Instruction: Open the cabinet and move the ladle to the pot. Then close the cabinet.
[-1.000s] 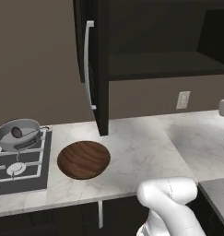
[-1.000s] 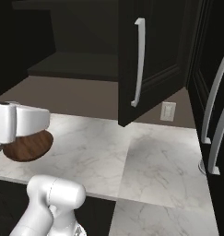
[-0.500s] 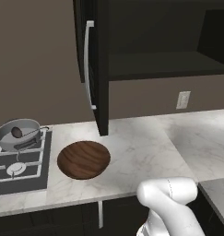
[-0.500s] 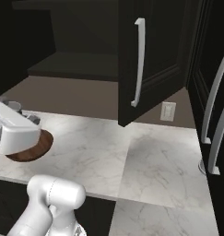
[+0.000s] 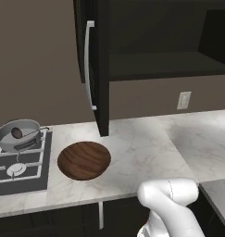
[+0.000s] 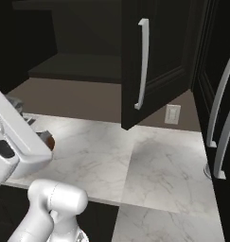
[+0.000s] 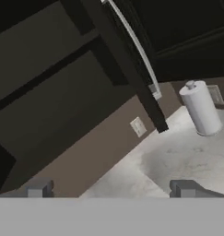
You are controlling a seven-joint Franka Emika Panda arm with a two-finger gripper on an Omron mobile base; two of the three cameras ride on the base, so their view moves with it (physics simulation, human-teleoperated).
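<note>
The cabinet (image 5: 155, 69) stands open, with its left door (image 5: 99, 69) and right door (image 6: 156, 56) swung out and the dark shelf bare. Far left on the stove, the grey pot (image 5: 19, 135) holds the ladle (image 5: 17, 133), whose thin stem leans on the rim. My gripper (image 7: 109, 190) is open with nothing between its fingertips (image 7: 36, 189). It looks up at the shelf and the right door's pale bar handle (image 7: 137, 46). A white link of my arm (image 6: 14, 142) crosses the left edge of the right base view.
A wide brown wooden dish (image 5: 84, 160) lies on the marble counter (image 5: 146, 148) beside the gas stove (image 5: 16, 169). A paper towel roll (image 7: 201, 108) stands on the counter near a wall outlet (image 5: 184, 100). Tall dark doors with pale handles (image 6: 220, 108) close off the right.
In the right base view the arm's white link has swung up and closer at the left edge, covering most of the wooden dish. Pot, ladle and doors have not moved.
</note>
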